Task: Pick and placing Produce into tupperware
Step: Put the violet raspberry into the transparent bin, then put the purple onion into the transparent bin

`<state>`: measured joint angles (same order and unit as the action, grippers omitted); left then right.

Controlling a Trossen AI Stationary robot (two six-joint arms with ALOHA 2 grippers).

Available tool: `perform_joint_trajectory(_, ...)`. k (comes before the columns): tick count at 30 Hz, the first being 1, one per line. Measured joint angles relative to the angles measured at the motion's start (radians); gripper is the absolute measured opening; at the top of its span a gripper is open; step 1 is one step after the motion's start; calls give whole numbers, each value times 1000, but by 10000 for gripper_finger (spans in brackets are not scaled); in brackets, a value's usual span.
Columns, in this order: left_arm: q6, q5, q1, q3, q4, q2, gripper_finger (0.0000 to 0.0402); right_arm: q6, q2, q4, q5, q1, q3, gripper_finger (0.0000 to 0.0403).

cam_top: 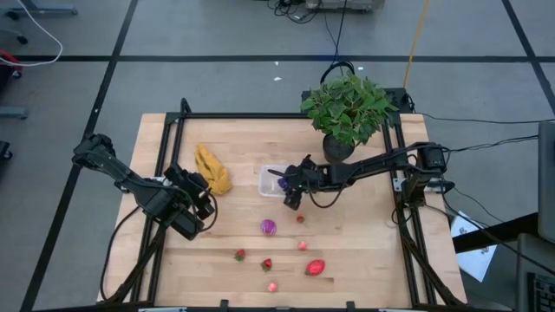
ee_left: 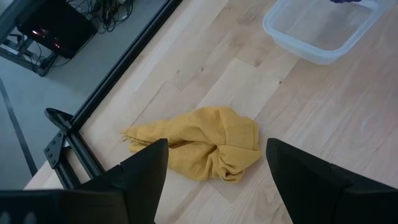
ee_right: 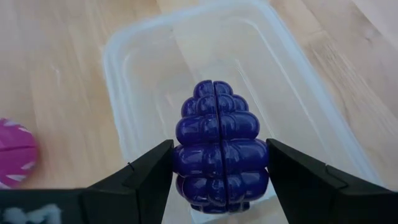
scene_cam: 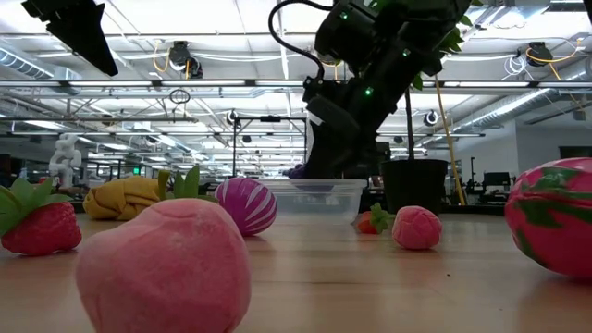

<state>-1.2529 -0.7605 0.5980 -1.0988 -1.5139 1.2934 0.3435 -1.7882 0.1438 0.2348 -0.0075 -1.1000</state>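
Observation:
The tupperware (cam_top: pixel 265 178) is a clear shallow box lying in the middle of the table. My right gripper (cam_top: pixel 286 185) hangs over it, shut on a purple toy grape bunch (ee_right: pixel 219 146). Several pieces of produce lie on the wood nearer the front edge: a purple-and-white bulb (cam_top: pixel 268 227), strawberries (cam_top: pixel 239 255), pink fruits (cam_top: pixel 303 245) and a larger red one (cam_top: pixel 316 267). My left gripper (ee_left: pixel 214 177) stands open above the table's left part, pointing at a crumpled yellow thing (ee_left: pixel 205 143), apart from it. My right gripper pinches the grape bunch between its two fingers, on the two opposite sides of its wide end (ee_right: pixel 180 155). The fingers slant down from the table's right side. The bunch's narrow tip (ee_right: pixel 214 87) points away from the gripper, over the tupperware's inside, clear of the table.
A potted green plant (cam_top: pixel 347 108) stands at the table's far right, close behind my right arm. The yellow thing (cam_top: pixel 212 169) lies left of the tupperware. A black frame (cam_top: pixel 260 115) runs along the table's edges.

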Motion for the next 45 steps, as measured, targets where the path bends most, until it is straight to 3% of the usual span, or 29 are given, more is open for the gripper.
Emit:
perform_joint_trajectory(15, 0, 0, 0, 0, 0, 0, 278, 3, 0, 3, 0, -5, 0, 304)
perform_joint_trajectory(31, 13, 0, 0, 0, 0, 0, 278, -128, 16, -73, -1, 8, -16, 309)
perform_joint_trajectory(38, 12, 0, 0, 0, 1, 0, 278, -173, 104, -73, -1, 96, -43, 309)
perform_joint_trajectory(45, 13, 29, 0, 0, 31, 0, 278, -153, 185, -65, -2, 287, -45, 309)
